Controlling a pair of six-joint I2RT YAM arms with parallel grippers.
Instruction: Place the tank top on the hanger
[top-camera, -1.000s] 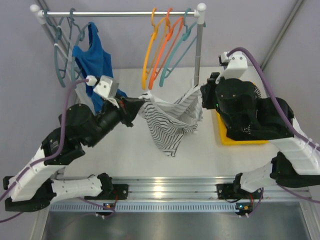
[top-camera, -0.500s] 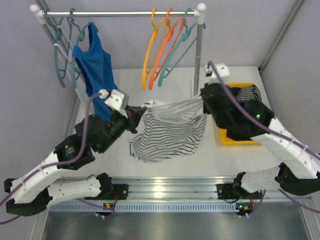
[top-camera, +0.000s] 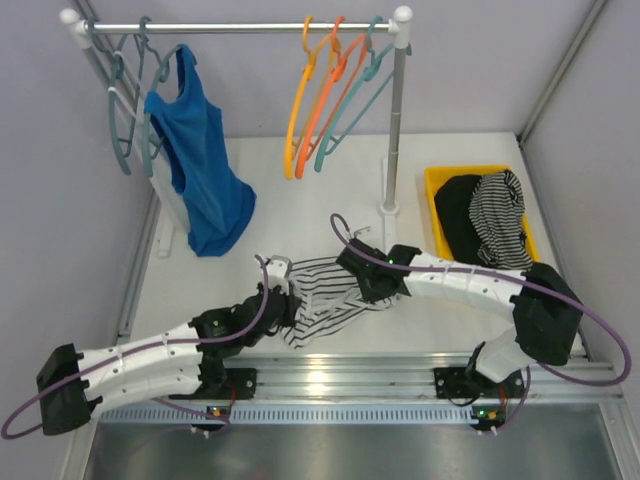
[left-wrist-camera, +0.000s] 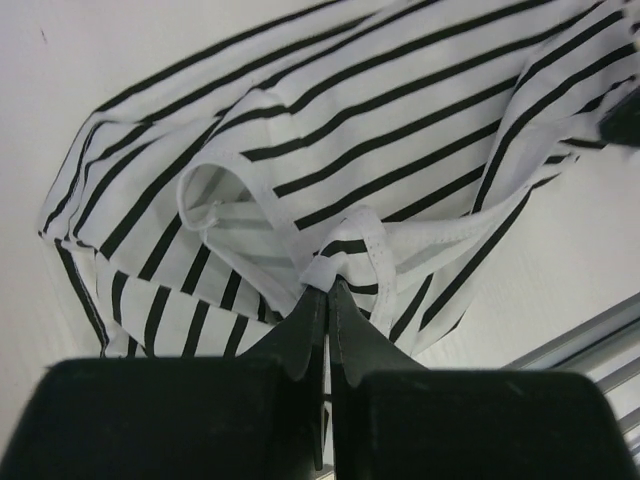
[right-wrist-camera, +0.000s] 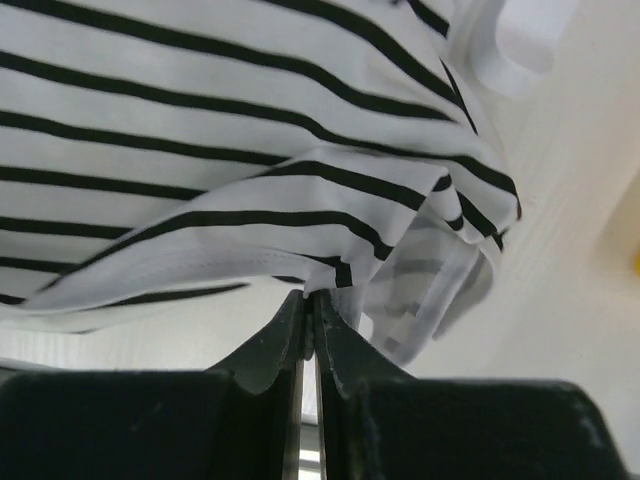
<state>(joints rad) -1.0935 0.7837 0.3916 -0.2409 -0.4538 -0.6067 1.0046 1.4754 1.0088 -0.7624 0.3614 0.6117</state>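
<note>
1. The white table (top-camera: 300, 200) fills the middle of the top view.
2. A clothes rail (top-camera: 250, 27) runs along the upper edge of that view.
3. The tank top (top-camera: 325, 305) lies crumpled on the table at lower centre, between the two arms.
4. The hanger (top-camera: 295, 115) hangs from the rail at upper centre, well apart from the tank top.
5. The left gripper (left-wrist-camera: 327, 290) has its jaws clenched on a white hem of the tank top.
6. The right gripper (right-wrist-camera: 308, 297) pinches the tank top's striped edge, jaws pressed together.

Robot lab cell: plain walls (top-camera: 480, 70), aluminium mounting rail (top-camera: 340, 375).
</note>
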